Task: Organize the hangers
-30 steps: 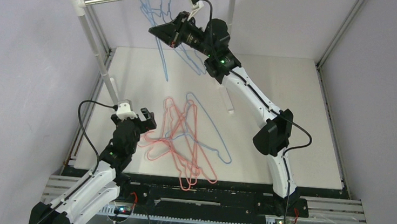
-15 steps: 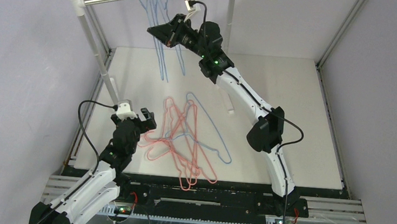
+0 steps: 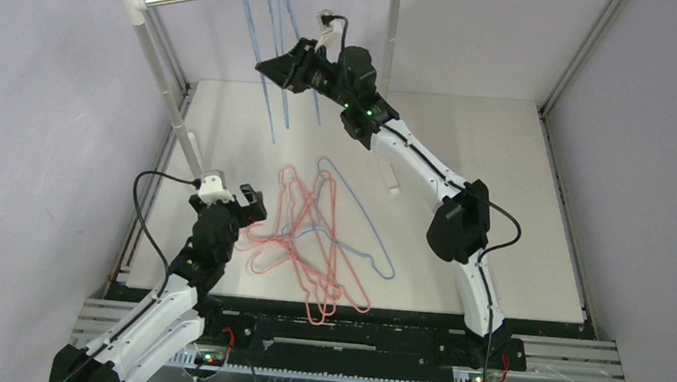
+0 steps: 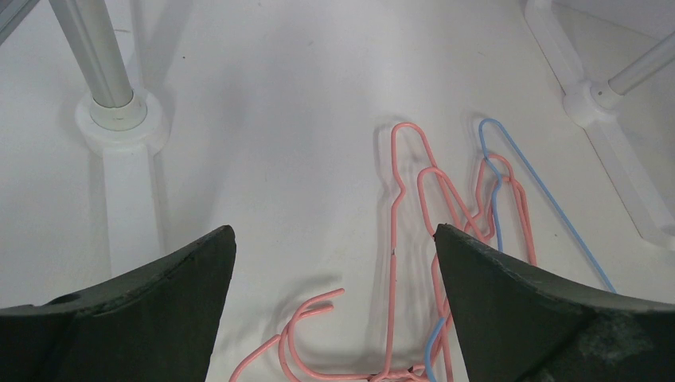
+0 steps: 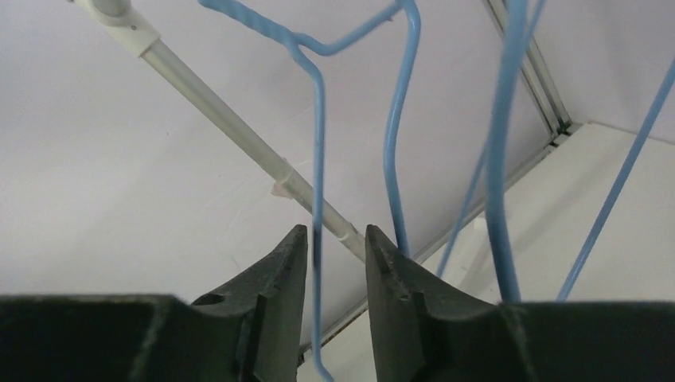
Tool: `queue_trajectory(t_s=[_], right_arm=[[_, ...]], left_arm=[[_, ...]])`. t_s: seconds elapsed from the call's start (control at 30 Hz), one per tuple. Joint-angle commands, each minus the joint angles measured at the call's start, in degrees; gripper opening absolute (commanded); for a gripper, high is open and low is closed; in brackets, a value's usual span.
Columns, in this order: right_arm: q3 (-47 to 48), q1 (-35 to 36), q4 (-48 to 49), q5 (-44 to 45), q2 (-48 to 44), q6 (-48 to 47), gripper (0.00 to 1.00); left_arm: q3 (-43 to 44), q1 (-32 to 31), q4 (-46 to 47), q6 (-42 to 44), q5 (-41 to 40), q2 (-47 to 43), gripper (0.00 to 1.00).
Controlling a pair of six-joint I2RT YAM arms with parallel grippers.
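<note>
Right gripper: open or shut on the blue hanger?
Open. The right gripper has its fingers apart, gap wider than the blue hanger wire between them.

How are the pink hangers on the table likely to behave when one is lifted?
The pink hangers are thin wire, so probably light and springy. They cross each other and a blue hanger, so lifting one may drag others. Flat on the table, they could be hard to pinch.

About four pink hangers [image 3: 312,244], one loose blue hanger [image 3: 365,217], at least two hanging blue hangers [image 3: 261,55].
</note>
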Motion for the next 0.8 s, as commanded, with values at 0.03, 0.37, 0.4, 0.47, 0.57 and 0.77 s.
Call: queue_trajectory(t_s=[0.03,0.37,0.4,0.47,0.57,0.77], right_arm=[[-5.83,0.41,3.05,0.58,-9.21,-2.75,0.44],[-27.71,2.32,5.41,5.24,-25.16,-10.22,0.87],[-29.96,2.42,5.71,5.83,-26.81,-10.76,0.88],[-34.44,2.67,5.65,8.15,-29.95,-12.6,0.88],[-40.19,3.26,4.37,12.69,-34.95,-15.99,0.89],[-50.7,4.66,0.44,23.95,-45.16,-23.31,0.91]], left_arm=[[-0.28,-0.15,0.85,0.16,-0.08,-0.49,1.0],[-0.35,-0.22,0.52,0.19,-0.11,-0.9,0.99],[-0.41,-0.13,0.43,0.15,-0.12,-1.12,0.99],[-0.52,-0.19,0.41,0.15,-0.23,-1.52,0.99],[-0.74,-0.18,0.4,0.1,-0.26,-1.8,1.0],[-0.62,-0.2,0.63,0.05,-0.17,-1.01,0.99]])
